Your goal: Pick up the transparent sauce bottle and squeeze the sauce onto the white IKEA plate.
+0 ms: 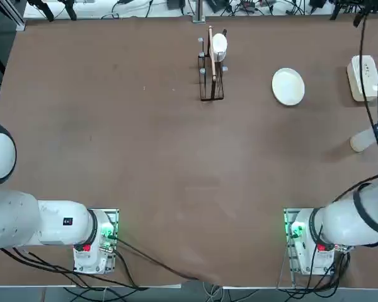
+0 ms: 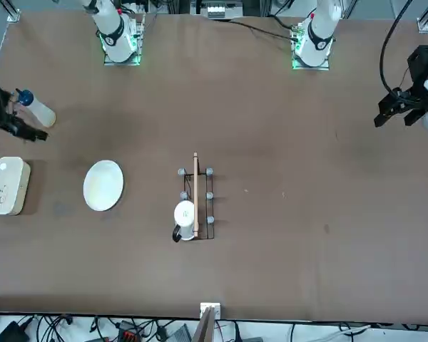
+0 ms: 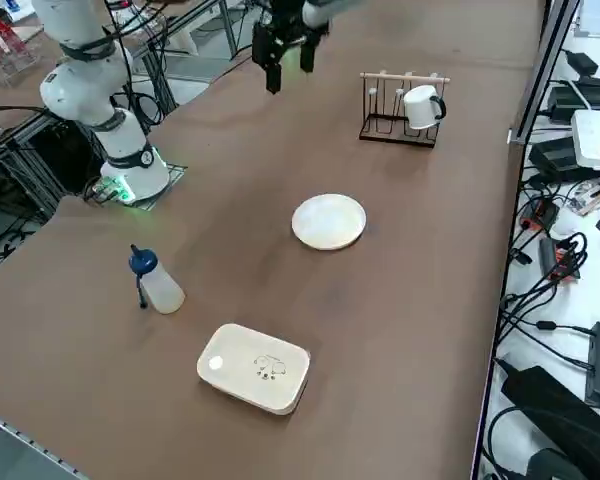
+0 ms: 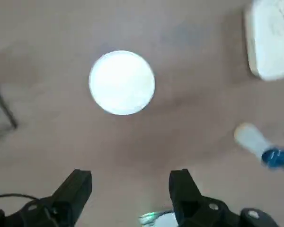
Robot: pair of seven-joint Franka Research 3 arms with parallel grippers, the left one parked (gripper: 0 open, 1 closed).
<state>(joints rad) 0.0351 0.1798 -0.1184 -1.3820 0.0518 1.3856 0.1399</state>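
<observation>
The transparent sauce bottle (image 3: 160, 287), pale and cloudy with a blue top, stands upright on the brown table near its right edge (image 1: 364, 139) (image 2: 37, 112) (image 4: 253, 139). The white IKEA plate (image 1: 288, 86) sits flat farther out on the table, a short way from the bottle toward the table's middle (image 2: 103, 185) (image 3: 328, 220) (image 4: 121, 82). My right gripper (image 4: 130, 184) hangs high over the table, open and holding nothing. From up there its wrist view takes in both the plate and the bottle, and it touches neither.
A white rounded-rectangular dish (image 3: 255, 367) lies near the right edge beyond the bottle (image 1: 364, 77) (image 2: 6, 187). A black wire rack (image 1: 211, 82) with a wooden bar holds an upright white piece (image 1: 219, 45) at the far middle (image 3: 400, 110). Black cables (image 1: 367, 94) hang over the right side.
</observation>
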